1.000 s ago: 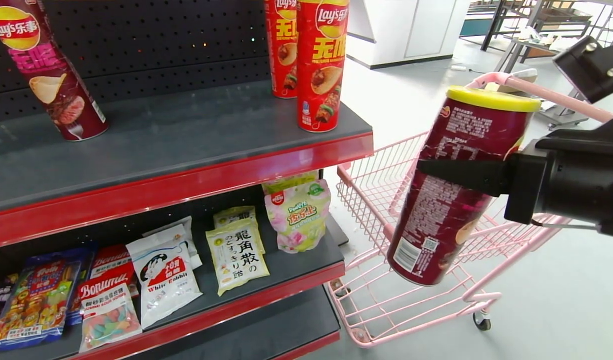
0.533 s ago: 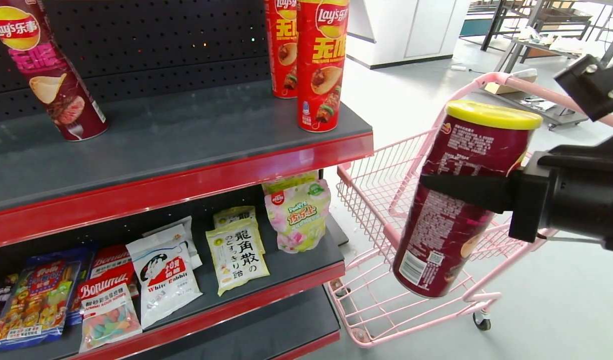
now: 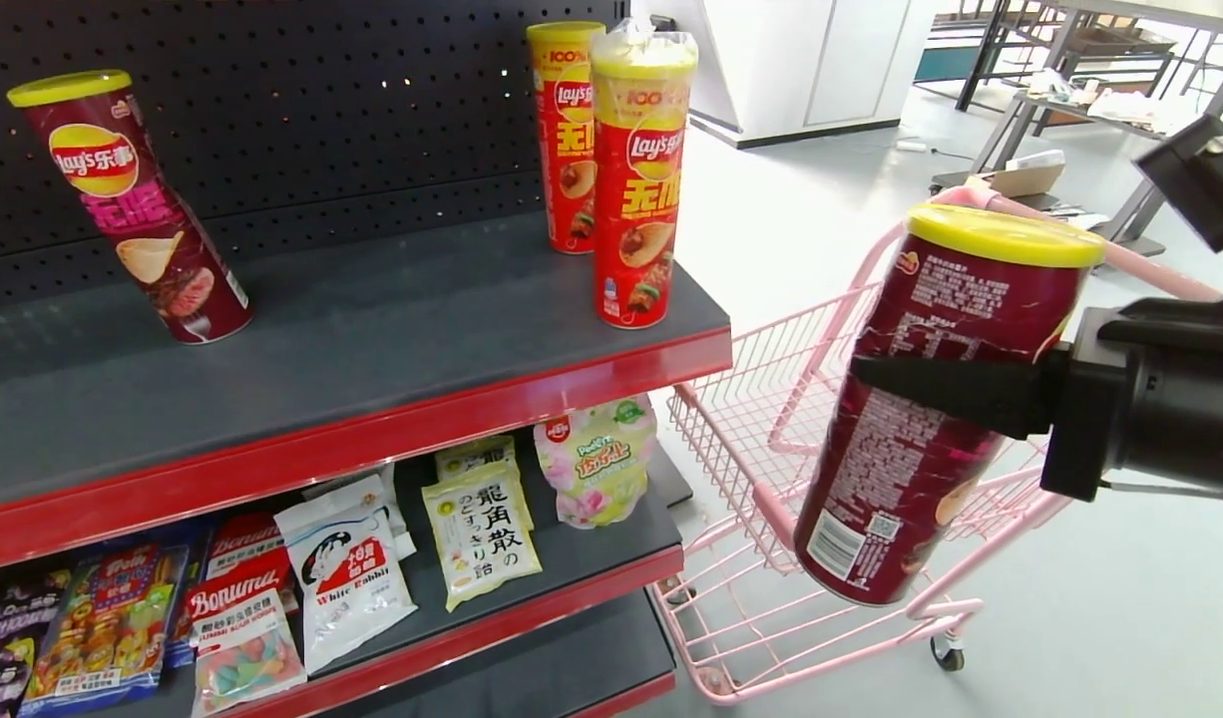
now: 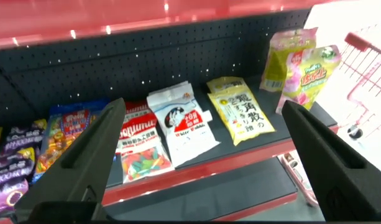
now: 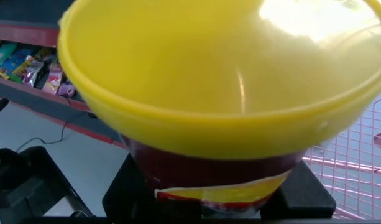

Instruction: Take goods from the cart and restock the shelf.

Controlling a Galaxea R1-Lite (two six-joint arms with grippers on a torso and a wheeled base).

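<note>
My right gripper [image 3: 936, 399] is shut on a maroon chips can [image 3: 921, 429] with a yellow lid [image 5: 227, 68], held nearly upright in the air over the pink cart [image 3: 761, 469], to the right of the shelf. The can's lid stands about level with the upper shelf board [image 3: 372, 349]. On that board stand another maroon can [image 3: 138, 209] at the left and two red cans [image 3: 636, 179] at the right end. My left gripper [image 4: 202, 162] is open, facing the lower shelf of snack bags [image 4: 184, 127].
Snack bags [image 3: 482, 519] lie along the lower shelf. A wide bare stretch of the upper board lies between the maroon can and the red cans. A black pegboard [image 3: 322, 100] backs the shelf. Open grey floor [image 3: 1120, 618] lies right of the cart.
The held can first sank slightly over the cart. Then the head view tilted up, so the shelf sits lower in the picture; the can now stands higher relative to the shelf edge.
</note>
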